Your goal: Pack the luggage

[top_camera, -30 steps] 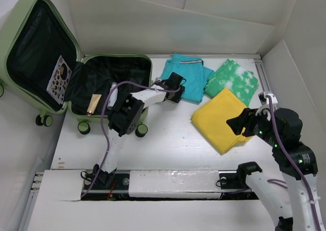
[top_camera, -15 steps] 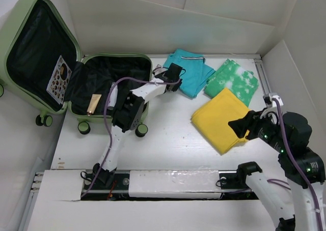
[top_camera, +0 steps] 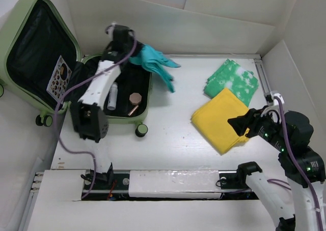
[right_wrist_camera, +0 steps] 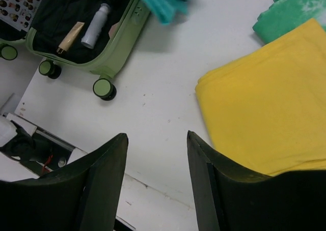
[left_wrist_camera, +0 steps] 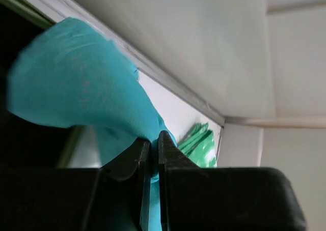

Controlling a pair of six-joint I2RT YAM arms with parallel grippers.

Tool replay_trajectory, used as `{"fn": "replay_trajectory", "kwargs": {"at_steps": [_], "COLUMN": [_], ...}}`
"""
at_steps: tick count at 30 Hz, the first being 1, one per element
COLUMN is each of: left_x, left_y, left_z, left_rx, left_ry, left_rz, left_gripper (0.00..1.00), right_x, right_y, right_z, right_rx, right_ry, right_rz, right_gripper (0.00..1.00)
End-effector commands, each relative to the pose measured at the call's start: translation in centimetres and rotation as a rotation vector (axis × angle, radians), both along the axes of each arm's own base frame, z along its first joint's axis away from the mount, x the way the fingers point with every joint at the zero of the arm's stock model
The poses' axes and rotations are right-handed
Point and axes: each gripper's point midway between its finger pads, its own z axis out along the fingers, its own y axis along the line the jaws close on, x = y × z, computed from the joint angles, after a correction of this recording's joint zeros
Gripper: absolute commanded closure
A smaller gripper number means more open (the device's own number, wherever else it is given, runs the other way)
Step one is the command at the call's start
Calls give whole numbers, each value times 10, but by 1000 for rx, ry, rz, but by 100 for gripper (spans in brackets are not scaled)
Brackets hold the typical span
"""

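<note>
The sage-green luggage (top_camera: 118,119) lies open at the left, its lid (top_camera: 12,22) leaning back and showing black lining. My left gripper (top_camera: 133,57) is shut on a teal cloth (top_camera: 155,63) and holds it in the air over the luggage's right rim. In the left wrist view the jaws (left_wrist_camera: 152,142) pinch the teal cloth (left_wrist_camera: 76,83). My right gripper (top_camera: 239,125) is open and empty, hovering at the near right edge of a folded yellow cloth (top_camera: 221,116). In the right wrist view its fingers (right_wrist_camera: 157,137) straddle bare table beside the yellow cloth (right_wrist_camera: 265,109).
A green-and-white cloth (top_camera: 232,78) lies folded behind the yellow one. Inside the luggage are a white bottle (top_camera: 112,96), a round pinkish item (top_camera: 135,97) and a gold tube (right_wrist_camera: 70,37). A sticker sheet (top_camera: 59,78) sits in the lid. White walls enclose the table.
My left arm has lifted the teal cloth off the table and swung it left and up over the luggage. The right arm has barely moved.
</note>
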Motion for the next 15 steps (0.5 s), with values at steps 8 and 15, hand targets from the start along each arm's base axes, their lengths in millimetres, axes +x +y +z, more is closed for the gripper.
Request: {"fn": "replay_trajectory", "kwargs": {"at_steps": [8,15], "left_x": [-61,-87], "left_y": [199,278], "left_z": [-19,-96], "left_rx": [36,134], "left_ry": [-36,164], "left_rz": [86,196], "left_gripper": [100,100], "right_x": [8,7], "right_y": [6,9], "right_z": [16,13], "right_rx": [27,31], "right_ry": [-72,-62], "right_rz": [20,41], "right_gripper": [44,44]}}
